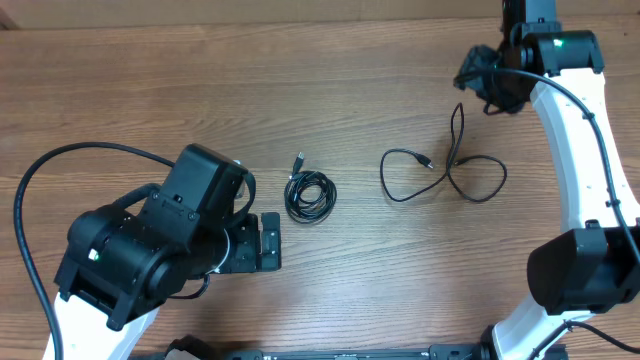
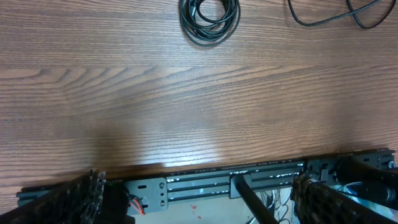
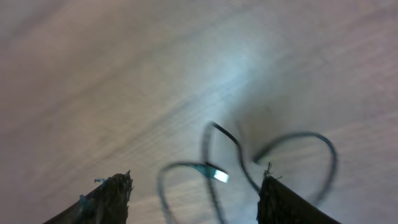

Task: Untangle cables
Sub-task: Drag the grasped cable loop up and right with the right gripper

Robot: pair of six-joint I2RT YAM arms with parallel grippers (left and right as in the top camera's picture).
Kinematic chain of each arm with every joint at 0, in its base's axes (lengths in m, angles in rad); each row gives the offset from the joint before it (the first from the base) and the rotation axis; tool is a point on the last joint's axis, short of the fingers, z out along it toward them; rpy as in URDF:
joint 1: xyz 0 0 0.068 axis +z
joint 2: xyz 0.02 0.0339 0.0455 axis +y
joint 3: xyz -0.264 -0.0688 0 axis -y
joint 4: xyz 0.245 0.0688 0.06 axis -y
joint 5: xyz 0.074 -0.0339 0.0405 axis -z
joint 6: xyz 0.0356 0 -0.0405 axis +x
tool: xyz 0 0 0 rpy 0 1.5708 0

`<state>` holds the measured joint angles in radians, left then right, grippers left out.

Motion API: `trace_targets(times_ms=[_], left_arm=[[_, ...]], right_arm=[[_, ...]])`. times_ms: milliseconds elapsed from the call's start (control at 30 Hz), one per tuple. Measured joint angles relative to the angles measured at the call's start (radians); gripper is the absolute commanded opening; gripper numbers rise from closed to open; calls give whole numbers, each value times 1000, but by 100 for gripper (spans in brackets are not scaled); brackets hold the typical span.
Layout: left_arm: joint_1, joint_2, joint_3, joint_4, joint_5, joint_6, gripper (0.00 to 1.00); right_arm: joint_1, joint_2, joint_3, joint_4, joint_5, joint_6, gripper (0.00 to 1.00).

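left end effector wide, right end effector parted and empty above loose cable.

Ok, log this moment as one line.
task: untangle cables | left pincer: open, empty | right pincer: open, over loose cable | coiled cable: lying apart, untouched

The black-wristed, white-based left arm crouched at the near left, pointing right. The left jaws stood spread wide, ridged black fingers at opposite edges of the wrist view. The white right arm stretched to the far right corner; the right jaws were parted, dark fingers holding nothing.
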<state>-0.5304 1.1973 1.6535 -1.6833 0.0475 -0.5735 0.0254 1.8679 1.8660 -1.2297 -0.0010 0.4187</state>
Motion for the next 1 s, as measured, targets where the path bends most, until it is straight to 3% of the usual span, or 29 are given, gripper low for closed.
trace_targets(times_ms=[133, 433, 533, 833, 1000], left_arm=[[0, 5, 0, 0, 0, 0, 100], [0, 8, 0, 0, 0, 0, 100], [0, 10, 0, 0, 0, 0, 100], [0, 10, 0, 0, 0, 0, 100], [0, 10, 0, 0, 0, 0, 100]], right_arm=[[-14, 2, -41, -55, 0, -1, 67], [-11, 5, -187, -63, -21, -27, 34], [-11, 7, -259, -28, -45, -27, 4], [-12, 11, -247, -5, -148, -31, 4], [-15, 23, 4, -45, -226, -31, 4]])
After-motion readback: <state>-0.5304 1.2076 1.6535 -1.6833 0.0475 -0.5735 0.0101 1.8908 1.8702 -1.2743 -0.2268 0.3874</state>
